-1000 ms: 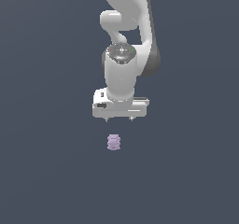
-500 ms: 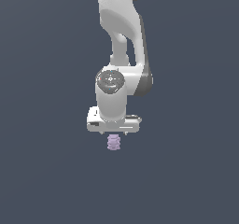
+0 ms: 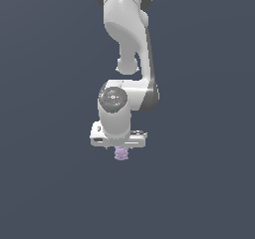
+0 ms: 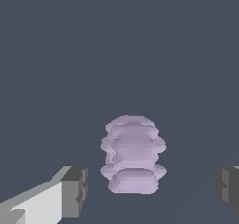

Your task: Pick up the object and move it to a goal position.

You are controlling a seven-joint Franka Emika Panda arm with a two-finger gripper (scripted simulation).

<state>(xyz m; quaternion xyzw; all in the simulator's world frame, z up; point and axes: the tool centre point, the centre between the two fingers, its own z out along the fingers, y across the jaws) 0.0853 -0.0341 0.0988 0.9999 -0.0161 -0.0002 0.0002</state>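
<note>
The object is a small pale lilac ribbed cylinder (image 3: 121, 154) standing on the dark grey floor. In the exterior view the white gripper (image 3: 119, 148) sits low over it, and only the cylinder's lower part shows below the gripper's body. In the wrist view the cylinder (image 4: 133, 154) stands upright between the two dark fingertips (image 4: 77, 190), with a clear gap on each side. The gripper (image 4: 151, 188) is open and touches nothing.
The plain dark grey floor (image 3: 50, 183) surrounds the object on all sides. The white arm (image 3: 127, 49) rises above the gripper toward the top of the exterior view. No other objects show.
The gripper has come down from above the cylinder until it straddles it. The arm has stretched downward. The cylinder has not moved.
</note>
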